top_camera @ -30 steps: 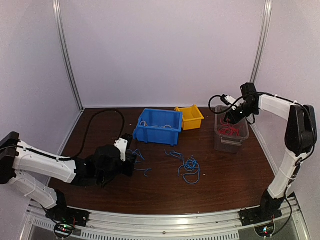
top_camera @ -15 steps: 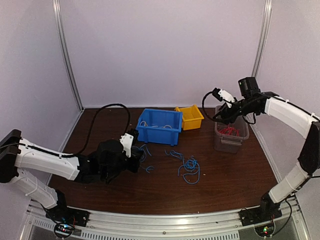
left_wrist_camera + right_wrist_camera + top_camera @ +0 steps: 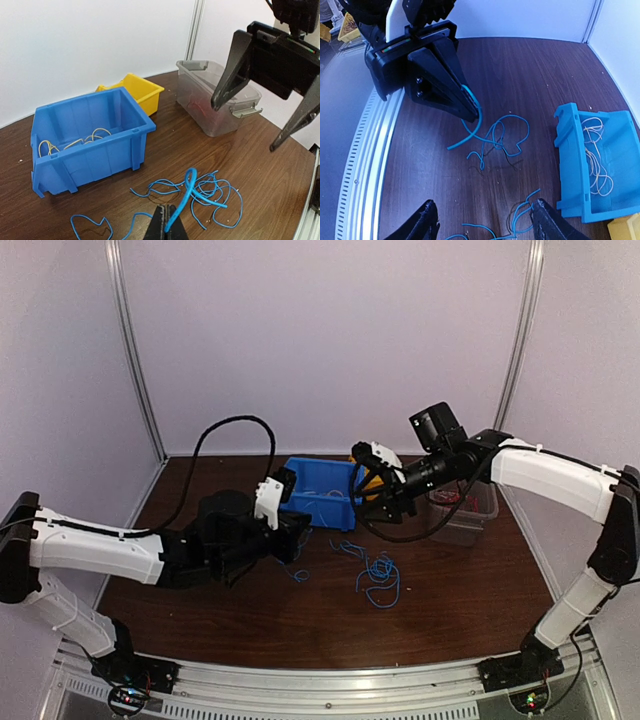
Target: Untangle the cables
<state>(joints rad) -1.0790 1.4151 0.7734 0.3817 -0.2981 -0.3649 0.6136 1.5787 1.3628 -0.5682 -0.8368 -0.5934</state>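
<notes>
Where left jaws pinch a blue cable, its end is hidden.

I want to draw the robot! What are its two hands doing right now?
Left gripper: closed on a blue cable.
Right gripper: open, holding nothing.

The table is dark brown with a wood grain. The loose cables are blue. The big bin is blue, and the yellow cables in it are pale. The small bin is yellow. The box is clear and greyish, and the strands inside seem to be red cables. The arms are white with black joints. The walls are pale lilac.
</notes>
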